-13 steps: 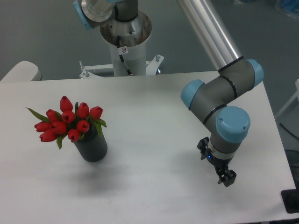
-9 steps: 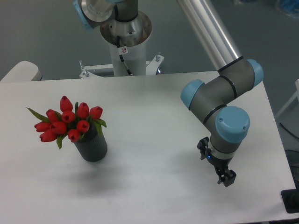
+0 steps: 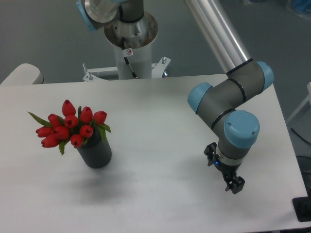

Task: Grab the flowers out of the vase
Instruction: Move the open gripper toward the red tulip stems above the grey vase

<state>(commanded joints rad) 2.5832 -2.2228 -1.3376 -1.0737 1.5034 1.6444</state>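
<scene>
The flowers (image 3: 72,127), a bunch of red closed tulip buds with green leaves, stand in the vase (image 3: 96,153), a dark ribbed cylinder on the left part of the white table (image 3: 155,126). The bunch leans up and to the left over the vase's rim. My gripper (image 3: 224,169) hangs under the blue-capped wrist at the right, far from the vase and low over the table. Its two black fingers (image 3: 236,185) stand spread apart with nothing between them.
The arm's grey links and blue joints (image 3: 228,102) reach over the table's right side. The robot's white base column (image 3: 130,53) stands behind the far edge. The table's right edge (image 3: 291,160) lies close to the gripper.
The gripper is still in practically the same place. The flowers and vase have not moved.
</scene>
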